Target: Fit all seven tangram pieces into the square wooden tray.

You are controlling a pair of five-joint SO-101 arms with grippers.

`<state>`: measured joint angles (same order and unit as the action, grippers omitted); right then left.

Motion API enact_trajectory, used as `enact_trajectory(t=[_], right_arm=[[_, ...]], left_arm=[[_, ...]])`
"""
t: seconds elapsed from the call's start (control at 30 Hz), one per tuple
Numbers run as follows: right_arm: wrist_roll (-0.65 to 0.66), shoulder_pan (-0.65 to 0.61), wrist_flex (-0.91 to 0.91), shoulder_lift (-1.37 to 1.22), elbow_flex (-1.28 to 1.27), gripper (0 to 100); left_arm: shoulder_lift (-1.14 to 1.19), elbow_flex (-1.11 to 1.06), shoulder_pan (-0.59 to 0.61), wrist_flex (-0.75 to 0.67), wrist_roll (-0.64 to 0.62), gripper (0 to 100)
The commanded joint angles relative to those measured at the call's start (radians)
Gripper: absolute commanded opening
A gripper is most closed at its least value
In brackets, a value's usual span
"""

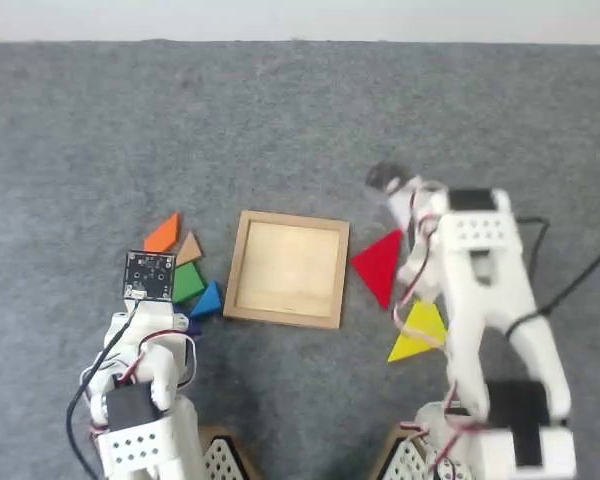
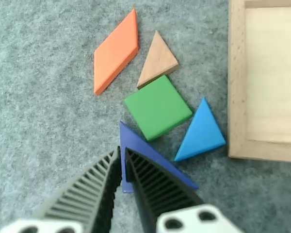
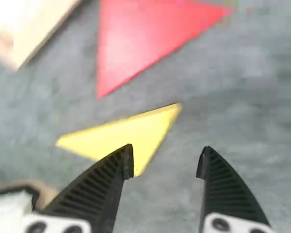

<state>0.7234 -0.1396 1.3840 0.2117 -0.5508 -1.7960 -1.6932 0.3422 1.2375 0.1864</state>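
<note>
The square wooden tray (image 1: 285,270) lies mid-table with nothing in it. Left of it sit an orange parallelogram (image 2: 115,51), a tan triangle (image 2: 157,60), a green square (image 2: 157,108), a light blue triangle (image 2: 200,132) and a dark blue triangle (image 2: 153,162). My left gripper (image 2: 122,154) is shut, its tips over the dark blue triangle's edge. Right of the tray lie a red triangle (image 1: 380,265) and a yellow triangle (image 1: 417,330). My right gripper (image 3: 167,156) is open just above the yellow triangle (image 3: 121,136), one finger over its edge. The red triangle (image 3: 145,34) lies beyond it.
Everything rests on grey carpet (image 1: 280,130), which runs bare to the far wall. The left arm (image 1: 140,400) stands at the near left. At the near right, the right arm (image 1: 480,290) leans over the yellow triangle. A tray corner (image 3: 24,34) is near the red triangle.
</note>
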Motion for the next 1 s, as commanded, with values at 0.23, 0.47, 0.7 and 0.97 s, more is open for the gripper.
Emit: enact_trajectory(t=[0.23,0.47,0.7,0.97], right_arm=[[0.198,-0.097,0.012,0.183,-0.276,23.5],[0.206,-0.093,0.007,0.183,-0.361,23.5],[0.198,-0.090,-0.193,0.183,-0.470,23.6],[0.048,-0.045,-0.387,0.183,-0.468,23.6]], left_arm=[[-0.020,0.008,-0.006,0.006,-0.006,2],[-0.020,0.008,-0.006,0.006,-0.006,2],[-0.020,0.008,-0.006,0.006,-0.006,2],[-0.020,0.008,-0.006,0.006,-0.006,2]])
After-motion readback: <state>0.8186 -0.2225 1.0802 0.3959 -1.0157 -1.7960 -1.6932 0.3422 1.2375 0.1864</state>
